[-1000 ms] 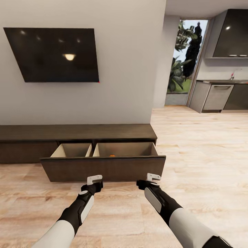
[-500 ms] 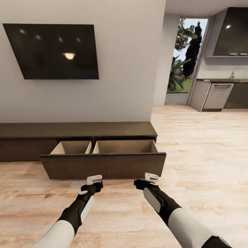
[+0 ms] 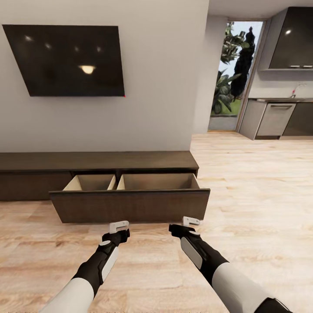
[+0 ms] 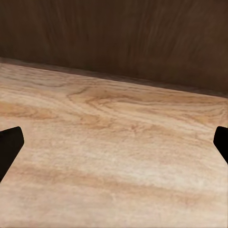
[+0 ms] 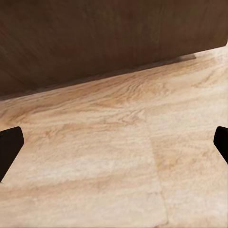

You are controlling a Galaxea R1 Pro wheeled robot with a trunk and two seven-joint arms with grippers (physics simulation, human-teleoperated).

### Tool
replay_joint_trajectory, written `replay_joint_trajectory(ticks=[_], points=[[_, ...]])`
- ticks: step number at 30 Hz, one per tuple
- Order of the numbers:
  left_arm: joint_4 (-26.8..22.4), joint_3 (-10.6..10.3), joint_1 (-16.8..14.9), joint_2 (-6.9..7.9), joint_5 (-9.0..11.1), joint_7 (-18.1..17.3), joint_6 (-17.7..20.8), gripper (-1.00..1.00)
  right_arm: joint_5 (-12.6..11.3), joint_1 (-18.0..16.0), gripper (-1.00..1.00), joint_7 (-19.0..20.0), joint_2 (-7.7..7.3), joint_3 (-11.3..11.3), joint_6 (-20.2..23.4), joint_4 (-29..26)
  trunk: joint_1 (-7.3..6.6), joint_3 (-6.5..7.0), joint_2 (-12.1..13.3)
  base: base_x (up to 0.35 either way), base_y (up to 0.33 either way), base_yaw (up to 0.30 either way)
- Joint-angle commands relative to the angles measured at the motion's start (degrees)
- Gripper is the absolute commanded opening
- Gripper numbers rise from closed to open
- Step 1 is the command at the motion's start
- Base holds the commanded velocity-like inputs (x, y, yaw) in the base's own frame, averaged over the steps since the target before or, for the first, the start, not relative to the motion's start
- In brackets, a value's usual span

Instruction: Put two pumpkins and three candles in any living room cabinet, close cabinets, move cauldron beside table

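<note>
The long dark-brown cabinet runs along the wall under the TV. Its wide drawer is pulled out, and pale inner walls show in its two compartments. The drawer's floor is hidden behind its front. My left gripper and right gripper hang open just in front of the drawer front, low over the floor, holding nothing. The same dark front fills the far part of the left wrist view, and it shows again as the front in the right wrist view. The pumpkins, candles, cauldron and table are out of view.
A black TV hangs on the wall above the cabinet. Light wood floor stretches to the right toward grey kitchen units and a glass door.
The whole picture has shifted slightly, so the camera moved. A small orange speck seen in the right compartment a second ago is now hidden behind the drawer front. Both grippers stay open.
</note>
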Motion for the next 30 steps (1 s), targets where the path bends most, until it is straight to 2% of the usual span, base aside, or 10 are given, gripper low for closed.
replay_joint_trajectory(ticks=[1,6,9,14,17,21,30], points=[[0.0,0.0,0.0,0.0,0.0,0.0,0.0,1.0,0.0,0.0,1.0,0.0,-0.02,0.2,0.0,0.0,0.22,-0.18,-0.4,0.0,0.0,0.0],[0.0,0.0,0.0,0.0,0.0,0.0,-0.4,1.0,0.0,0.0,1.0,0.1,-0.26,0.6,-0.3,0.1,1.32,-1.08,-2.4,0.0,0.0,0.0],[0.0,0.0,0.0,0.0,0.0,0.0,-0.4,1.0,0.0,0.0,1.0,0.1,-0.62,0.6,-2.5,0.2,1.98,-1.62,-3.6,0.0,0.0,0.0],[0.0,0.0,0.0,0.0,0.0,0.0,-1.5,1.0,0.0,0.0,1.0,2.7,-0.71,1.1,-10.4,5.1,2.12,-2.73,-3.7,0.0,0.0,0.0],[0.6,0.0,0.0,0.05,0.0,0.0,-2.5,1.0,0.0,0.0,1.0,6.9,-0.62,1.3,-14.0,10.8,2.19,-3.39,-3.7,0.0,0.0,0.0],[0.9,0.0,0.0,0.04,0.0,0.0,-2.8,1.0,0.0,0.0,1.0,8.4,-0.64,1.3,-14.9,12.4,2.3,-4.28,-3.8,0.0,0.0,0.0],[1.1,-0.1,0.0,0.0,0.0,0.0,-3.6,1.0,0.0,0.0,1.0,8.7,-0.67,1.3,-15.1,12.8,2.53,-6.27,-3.9,0.0,0.0,0.0]])
